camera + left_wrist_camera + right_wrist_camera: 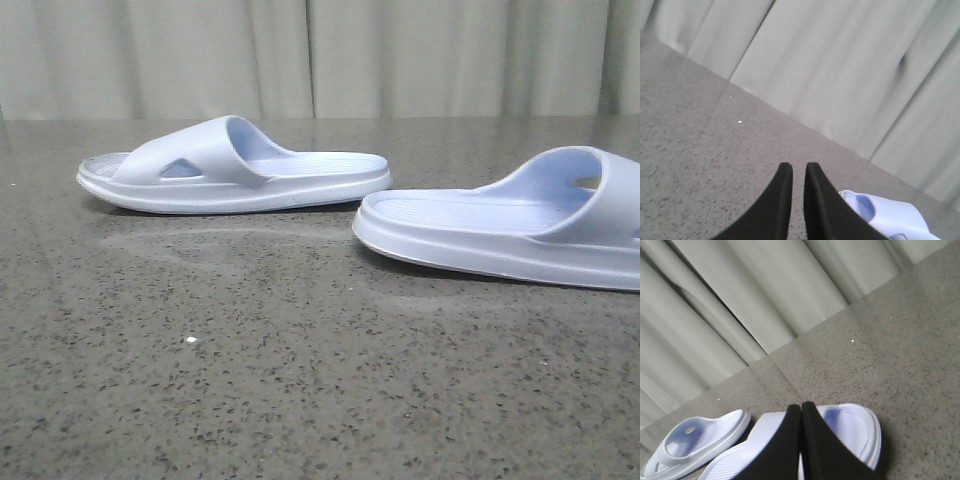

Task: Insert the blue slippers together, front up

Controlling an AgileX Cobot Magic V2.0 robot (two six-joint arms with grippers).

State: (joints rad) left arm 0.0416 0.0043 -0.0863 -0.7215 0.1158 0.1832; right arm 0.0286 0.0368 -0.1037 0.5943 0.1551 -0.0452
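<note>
Two pale lavender-blue slippers lie flat and apart on the speckled grey table (pixel 300 380). The left slipper (pixel 240 165) is at the back left, and the right slipper (pixel 520 225) is at the right, cut off by the frame edge. Neither gripper shows in the front view. My left gripper (pixel 798 167) hangs over bare table with only a narrow slit between its fingers, holding nothing; one slipper (pixel 890 215) lies beside it. My right gripper (pixel 801 406) is shut and empty, above the right slipper (pixel 852 427). The left slipper (pixel 695 440) lies just beyond.
A pale pleated curtain (pixel 320 55) hangs behind the table's far edge. The speckled tabletop stretches in front of the slippers.
</note>
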